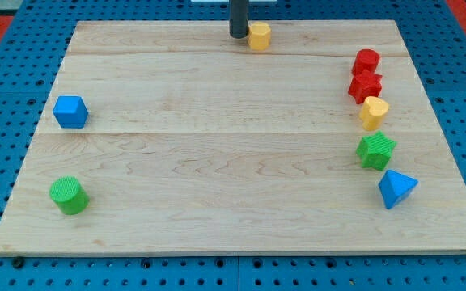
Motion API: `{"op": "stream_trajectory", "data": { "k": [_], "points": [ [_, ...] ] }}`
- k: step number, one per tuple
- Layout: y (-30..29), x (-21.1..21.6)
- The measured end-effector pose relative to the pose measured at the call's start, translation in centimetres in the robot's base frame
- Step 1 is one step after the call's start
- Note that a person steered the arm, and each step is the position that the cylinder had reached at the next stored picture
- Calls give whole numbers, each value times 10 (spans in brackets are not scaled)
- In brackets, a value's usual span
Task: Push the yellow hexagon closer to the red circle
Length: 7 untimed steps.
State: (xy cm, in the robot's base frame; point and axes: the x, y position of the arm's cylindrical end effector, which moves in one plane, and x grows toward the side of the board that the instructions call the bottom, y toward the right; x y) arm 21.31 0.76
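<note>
**Resting at the far edge: tip beside the yellow hexagon**

Standing on the wooden board [217, 162], the dark rod is seen at the far edge, slightly left of centre. My tip [239, 36] is placed just left of the yellow hexagon [259, 36], touching it or very nearly so; actual contact cannot be confirmed. No pincer is fitted to this arm, so no open or closed state can be reported.

The yellow hexagon is located at the far edge of the board, well apart from the red circle [366, 61], which is positioned near the far right corner.

A column of blocks is arranged along the right side. Just nearer than the red circle, and touching it or almost so, a red star-like block [365, 87] is found. Immediately nearer again, a second yellow block [373, 112] of rounded form is set; its exact shape cannot be made out. A green star-like block [375, 151] follows, and a blue triangular block [396, 188] is placed nearest of the column.

On the left side, a blue block [70, 111] with a cube-like form is seen at mid depth. A green cylinder [69, 196] is located near the near left corner.
</note>
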Motion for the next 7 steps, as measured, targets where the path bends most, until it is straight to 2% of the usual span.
{"op": "stream_trajectory", "data": {
  "k": [1, 2, 3, 4, 5, 6, 7],
  "points": [
    [33, 5],
    [84, 33],
    [63, 37],
    [47, 64],
    [77, 81],
    [115, 81],
    [108, 89]
  ]
}}
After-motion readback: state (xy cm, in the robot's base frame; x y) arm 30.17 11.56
